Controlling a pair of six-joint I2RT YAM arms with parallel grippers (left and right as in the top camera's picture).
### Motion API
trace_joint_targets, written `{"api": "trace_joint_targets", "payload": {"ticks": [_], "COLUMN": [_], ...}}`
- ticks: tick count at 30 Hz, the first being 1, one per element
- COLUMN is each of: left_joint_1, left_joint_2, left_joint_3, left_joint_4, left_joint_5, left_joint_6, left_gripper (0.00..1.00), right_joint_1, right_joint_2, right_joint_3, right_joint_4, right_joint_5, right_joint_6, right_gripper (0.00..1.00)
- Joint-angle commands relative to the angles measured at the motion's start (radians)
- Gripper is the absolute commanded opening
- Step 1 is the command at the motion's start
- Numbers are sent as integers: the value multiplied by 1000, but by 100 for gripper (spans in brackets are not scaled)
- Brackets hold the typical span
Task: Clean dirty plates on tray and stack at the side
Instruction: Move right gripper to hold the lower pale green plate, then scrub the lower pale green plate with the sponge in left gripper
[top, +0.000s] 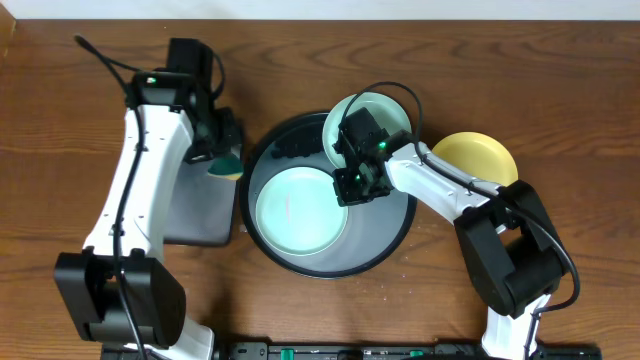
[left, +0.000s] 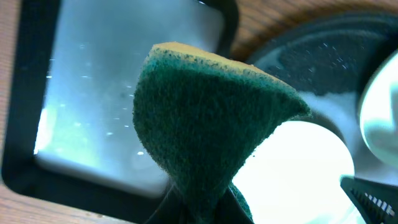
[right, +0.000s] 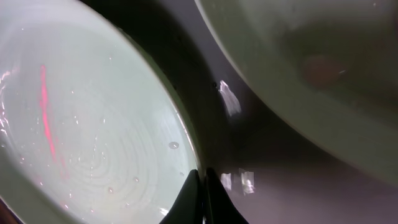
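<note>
Step in hand, by judgement: scrub 1 of 2 turquoise plates.

- L gripper (left: 202, 208): clamped on sponge (left: 205, 124), above rect. tray (left: 124, 93), beside round tray (top: 385, 250).
- R gripper (right: 200, 186): tips closed together at rim of flat plate (top: 300, 212). Rim pinched or not, can't tell.
- 2nd plate (top: 385, 110) leans on tray's far rim. Yellow plate (top: 480, 155) on table, outside tray.

Recommend: R steadies rim, sponge laid flat, light pressure.

Work surface is a table (top: 560, 60) of dark brown wood, grain running lengthwise, with a dull sheen. A pale strip (top: 420, 8) runs along its far edge in the overhead view. Lighting is even; shadows are soft.
</note>
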Motion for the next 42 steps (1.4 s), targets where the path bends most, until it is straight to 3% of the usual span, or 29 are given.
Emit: {"api": "trace_joint_targets", "payload": {"ticks": [1,5,16,19,24,28,30,37,39,42], "left_joint_1": [-53,-129,-252,-252,-253,-257,-254,-222,-224,-225], "left_joint_2": [8,8,14,14,15,16,16,21,32,41], "left_joint_3": [-50,-180,-513,-517,-517,-518,-518,-518,-518,-518], "left_joint_4": [15,126,485,482,438,391,407,451,474,463], "left_joint_5": [20,109,53,66,291,296,256,-200,-194,-4], "left_joint_6": [20,6,-212,-216,-183,-224,-224,-127,-81,-27], "left_gripper": [7,7,7,7,7,7,8,7,7,8], "right_joint_1": [1,1,2,2,2,2,2,2,2,2], "right_joint_2": [2,2,2,2,2,2,2,2,2,2], "right_joint_3": [13,13,13,13,13,13,13,13,13,13], "right_joint_4": [0,1,0,-1,-1,0,0,-2,0,-1], "right_joint_5": [-13,-13,-13,-13,-13,-14,-14,-14,-14,-14], "right_joint_6": [15,16,16,16,16,15,16,16,16,15], "right_gripper": [1,1,1,1,1,1,1,1,1,1]}}
